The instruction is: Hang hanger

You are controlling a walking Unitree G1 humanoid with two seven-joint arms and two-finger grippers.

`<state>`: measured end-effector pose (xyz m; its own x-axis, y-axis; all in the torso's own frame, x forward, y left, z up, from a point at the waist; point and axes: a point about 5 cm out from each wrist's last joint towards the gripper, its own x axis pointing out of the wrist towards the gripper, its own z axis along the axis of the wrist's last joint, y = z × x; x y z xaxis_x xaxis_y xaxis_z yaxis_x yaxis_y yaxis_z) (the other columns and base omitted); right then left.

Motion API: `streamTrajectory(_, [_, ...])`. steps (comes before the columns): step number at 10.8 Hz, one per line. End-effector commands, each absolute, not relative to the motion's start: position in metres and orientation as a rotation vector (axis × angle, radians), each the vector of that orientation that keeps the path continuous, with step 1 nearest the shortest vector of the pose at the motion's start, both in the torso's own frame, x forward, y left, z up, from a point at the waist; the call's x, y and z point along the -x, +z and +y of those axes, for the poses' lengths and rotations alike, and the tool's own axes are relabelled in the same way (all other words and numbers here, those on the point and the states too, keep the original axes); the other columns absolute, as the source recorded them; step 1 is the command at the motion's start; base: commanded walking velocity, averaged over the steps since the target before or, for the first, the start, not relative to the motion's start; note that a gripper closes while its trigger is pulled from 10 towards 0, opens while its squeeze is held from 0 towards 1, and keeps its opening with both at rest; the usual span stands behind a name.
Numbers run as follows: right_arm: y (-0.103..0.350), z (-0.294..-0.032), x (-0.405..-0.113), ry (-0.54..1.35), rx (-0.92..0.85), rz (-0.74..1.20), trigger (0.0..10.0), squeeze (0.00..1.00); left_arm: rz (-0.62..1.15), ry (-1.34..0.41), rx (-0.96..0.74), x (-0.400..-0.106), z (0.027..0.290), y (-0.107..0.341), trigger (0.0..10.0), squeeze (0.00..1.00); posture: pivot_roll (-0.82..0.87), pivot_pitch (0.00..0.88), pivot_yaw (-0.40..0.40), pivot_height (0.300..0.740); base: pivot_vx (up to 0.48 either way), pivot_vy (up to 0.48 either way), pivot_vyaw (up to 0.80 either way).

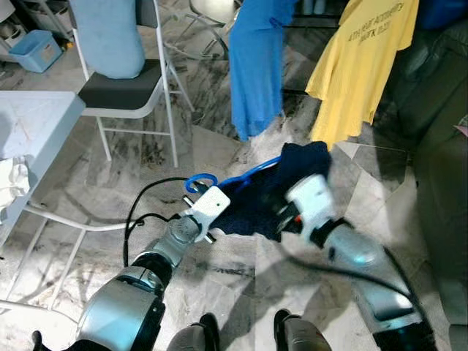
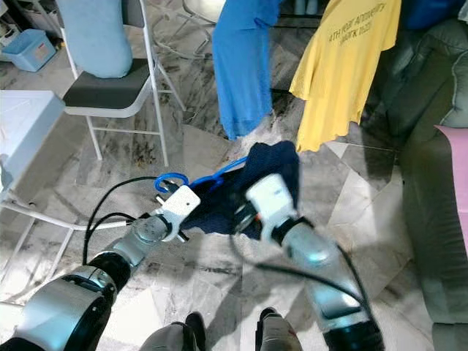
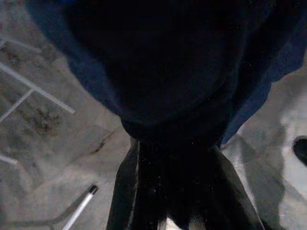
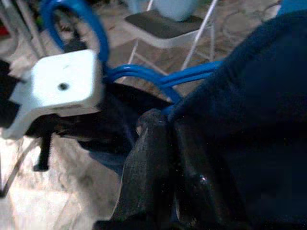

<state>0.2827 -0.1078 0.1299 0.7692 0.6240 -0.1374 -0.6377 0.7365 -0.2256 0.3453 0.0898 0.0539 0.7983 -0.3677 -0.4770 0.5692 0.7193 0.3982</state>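
Marbled grey-and-white stone floor point(image 1: 241, 278) runs under the whole scene, and nearest the camera the robot's two silver arms reach forward and meet over it. Between them hangs a dark navy garment point(image 1: 281, 191) draped on a blue plastic hanger point(image 1: 219, 180), whose curved hook rises just beside the white block of the left wrist. The left claw point(image 1: 219, 219) is pressed into the lower edge of the navy fabric; in the left wrist view its black fingers point(image 3: 129, 191) stand close together with cloth bunched between them, so it is clenched on the garment. The right claw point(image 4: 165, 143) comes in from the other side, its dark fingers point(image 4: 144, 163) closed together at the edge of the fabric right where the blue hanger's arms disappear under it, but whether they pinch cloth, hanger or both I cannot tell. A black cable point(image 1: 146, 197) loops across the floor beside the left arm. Farther left stands a pale counter point(image 1: 36, 117) on thin white legs. Beyond it is a white folding chair with a dark seat point(image 1: 121, 91), carrying a light blue cushion point(image 1: 110, 36). At the back hang a bright blue garment point(image 1: 256, 66) and a yellow printed T-shirt point(image 1: 358, 66), with a dark grey-green sofa point(image 1: 439, 146) at the right.
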Motion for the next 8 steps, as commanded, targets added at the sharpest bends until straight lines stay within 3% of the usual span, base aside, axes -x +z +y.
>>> streamTrajectory(1, [0.11, -0.082, -0.269, 0.844, 0.295, 0.118, 0.0, 0.0, 0.285, -0.58, -0.538, -0.352, 0.072, 0.071, 10.0, 0.0, -0.24, 0.238, 0.126, 0.74, 0.0, 0.0, 0.0])
streamTrajectory(6, [0.089, -0.049, -0.257, 1.044, 0.338, 0.168, 0.0, 0.0, 0.21, -0.759, -0.507, -0.341, 0.037, 0.075, 10.0, 0.0, -0.24, 0.24, 0.122, 0.74, 0.0, 0.0, 0.0])
streamTrajectory(8, [0.078, -0.052, -0.251, 1.075, 0.221, 0.227, 0.0, 0.0, 0.2, -0.78, -0.49, -0.341, 0.032, 0.077, 10.0, 0.0, -0.24, 0.242, 0.121, 0.74, 0.0, 0.0, 0.0])
